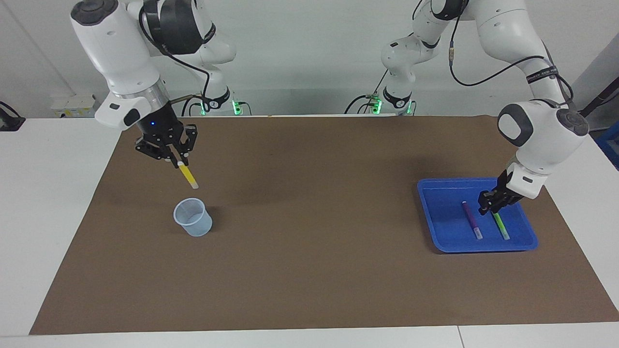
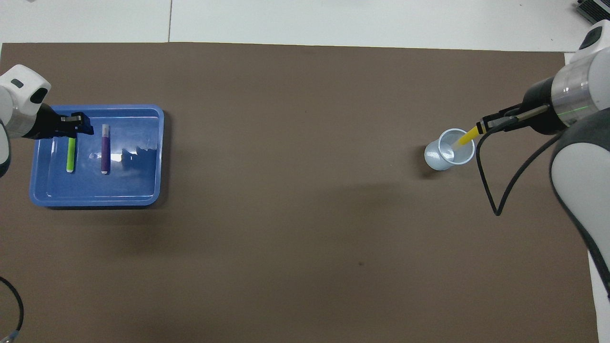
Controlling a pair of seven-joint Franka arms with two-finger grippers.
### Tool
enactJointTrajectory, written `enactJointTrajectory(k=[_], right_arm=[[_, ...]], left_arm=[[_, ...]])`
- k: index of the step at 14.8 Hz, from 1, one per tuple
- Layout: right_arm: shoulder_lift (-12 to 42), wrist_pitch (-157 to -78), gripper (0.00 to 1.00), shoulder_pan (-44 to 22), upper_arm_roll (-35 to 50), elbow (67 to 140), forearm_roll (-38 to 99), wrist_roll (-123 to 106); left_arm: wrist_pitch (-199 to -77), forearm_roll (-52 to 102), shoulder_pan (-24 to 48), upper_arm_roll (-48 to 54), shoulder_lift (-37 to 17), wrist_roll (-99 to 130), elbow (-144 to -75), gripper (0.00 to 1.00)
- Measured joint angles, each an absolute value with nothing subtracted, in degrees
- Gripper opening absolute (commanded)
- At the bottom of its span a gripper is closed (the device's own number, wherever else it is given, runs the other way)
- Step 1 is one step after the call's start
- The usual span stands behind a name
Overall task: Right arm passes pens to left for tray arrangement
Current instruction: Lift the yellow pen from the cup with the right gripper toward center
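Note:
My right gripper (image 1: 178, 163) (image 2: 483, 126) is shut on the upper end of the yellow pen (image 1: 188, 177) (image 2: 466, 138). The pen hangs slanted in the air above the translucent cup (image 1: 193, 218) (image 2: 449, 150), clear of its rim in the facing view. The blue tray (image 1: 440, 212) (image 2: 138, 186) sits toward the left arm's end of the table. In it the purple pen (image 1: 471, 221) (image 2: 104, 155) and the green pen (image 1: 500, 226) (image 2: 70, 155) lie side by side. My left gripper (image 1: 488, 205) (image 2: 78, 127) hovers open and holds nothing, over the purple pen.
A brown mat (image 1: 314, 217) covers most of the white table. A black cable (image 2: 491, 190) loops down from the right arm's wrist. Nothing else stands on the mat between the cup and the tray.

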State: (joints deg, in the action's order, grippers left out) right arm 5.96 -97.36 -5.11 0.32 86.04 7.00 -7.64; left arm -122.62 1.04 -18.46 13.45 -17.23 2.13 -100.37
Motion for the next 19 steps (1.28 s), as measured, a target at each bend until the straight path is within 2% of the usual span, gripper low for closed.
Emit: enactJointTrajectory(k=[2,3,5,12,19], right_arm=[[6.1,-97.2,0.08,-5.2,0.9,85.8,10.0,-1.1],[6.4,-97.5,0.08,-5.6,1.2,85.8,11.7,2.4],[7.2,-99.9,0.08,-6.9,1.7,86.1,17.6,10.9],[9.0,-111.1,0.07,-14.6,2.0,89.3,31.1,38.5],[9.4,-117.5,0.07,-18.5,2.0,90.4,36.0,51.5]], left_arm=[[-119.8,3.4,-18.4,14.7,-15.3,7.6,-99.8,0.71],[-118.1,5.0,-18.2,15.3,-14.0,11.1,-99.6,0.73],[-114.4,6.9,-16.6,15.9,-11.1,20.6,-99.5,1.00],[-107.0,11.9,-7.3,16.5,-4.1,48.1,-99.4,1.00],[-108.9,20.3,-1.1,16.8,-2.3,82.4,-99.4,1.00]])
